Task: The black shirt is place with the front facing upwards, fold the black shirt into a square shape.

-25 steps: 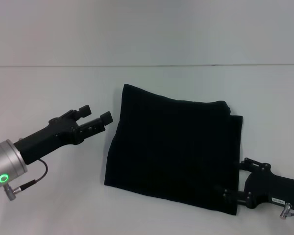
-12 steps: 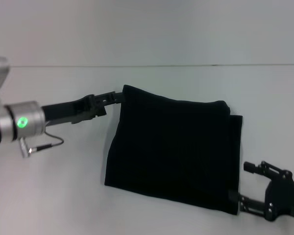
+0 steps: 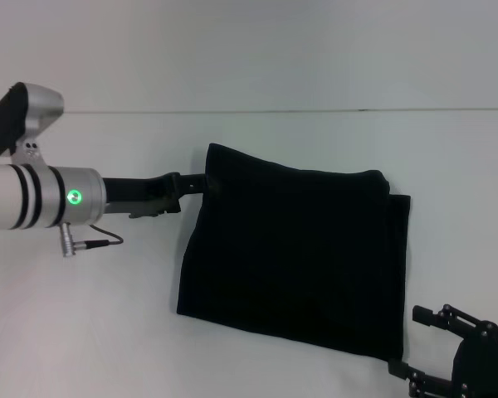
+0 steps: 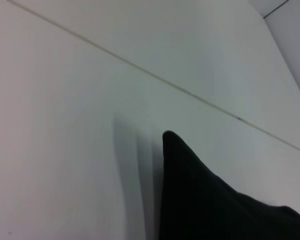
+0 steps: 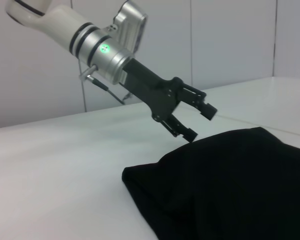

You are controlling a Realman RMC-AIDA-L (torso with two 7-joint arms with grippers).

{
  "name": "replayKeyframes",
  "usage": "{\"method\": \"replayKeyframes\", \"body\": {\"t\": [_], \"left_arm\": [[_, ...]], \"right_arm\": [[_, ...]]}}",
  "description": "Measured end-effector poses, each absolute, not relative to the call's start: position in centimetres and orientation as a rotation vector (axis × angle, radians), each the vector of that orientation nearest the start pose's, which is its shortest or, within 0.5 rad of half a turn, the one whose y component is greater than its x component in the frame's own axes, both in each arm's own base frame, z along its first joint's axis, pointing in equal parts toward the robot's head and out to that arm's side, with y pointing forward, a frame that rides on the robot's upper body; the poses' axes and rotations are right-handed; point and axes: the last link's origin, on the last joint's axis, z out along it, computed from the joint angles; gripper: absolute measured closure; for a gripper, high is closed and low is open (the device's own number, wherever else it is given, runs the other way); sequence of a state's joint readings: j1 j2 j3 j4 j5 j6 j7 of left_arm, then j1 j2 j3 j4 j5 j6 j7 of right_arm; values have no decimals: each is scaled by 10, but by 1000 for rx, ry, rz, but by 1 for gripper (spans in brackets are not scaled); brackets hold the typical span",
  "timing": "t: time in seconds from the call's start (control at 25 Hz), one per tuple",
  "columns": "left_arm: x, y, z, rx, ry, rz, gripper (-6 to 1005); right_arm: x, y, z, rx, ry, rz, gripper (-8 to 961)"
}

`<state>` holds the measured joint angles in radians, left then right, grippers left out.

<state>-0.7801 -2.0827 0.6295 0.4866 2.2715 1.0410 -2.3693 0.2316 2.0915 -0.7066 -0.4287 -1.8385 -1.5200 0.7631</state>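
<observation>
- Black shirt lies folded in a rough rectangle on the white table, centre-right in head view; no print showing.
- Left tool hovers just above the shirt's far-left corner; fingers spread w/ nothing between them, seen in right wrist view.
- Right tool sits low at the near-right corner of the shirt, just beside its edge; fingers spread, not pinching fabric.
- Left wrist view: only a shirt corner & bare table.
</observation>
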Motion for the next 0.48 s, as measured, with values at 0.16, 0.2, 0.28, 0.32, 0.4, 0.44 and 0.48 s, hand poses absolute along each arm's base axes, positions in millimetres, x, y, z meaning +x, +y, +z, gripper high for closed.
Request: {"method": "replayKeyframes", "body": {"t": [0.16,0.2,0.28,0.32,0.4,0.44,0.48], "left_arm": [[-250,410,-43,-2095,-1749,-487,68],[-248,410,-47,-2106,-1738,-472,71],[-244,410,-54,-2121,-1713,-444,75],[-243,410,-56,-2125,-1707,-437,78],[-241,410,-59,-2131,-1697,-429,82],[-239,410,-60,-2136,-1694,-427,85],[-239,410,-61,-2140,-1692,-424,87]], "right_arm": [[341,225,-35,-2549,431,681,93],[341,225,-36,-2552,431,680,93],[341,225,-36,-2560,429,677,93],[341,225,-36,-2563,427,676,93],[340,225,-36,-2564,426,676,93],[340,225,-36,-2564,427,676,93],[340,224,-37,-2565,427,677,93]]}}
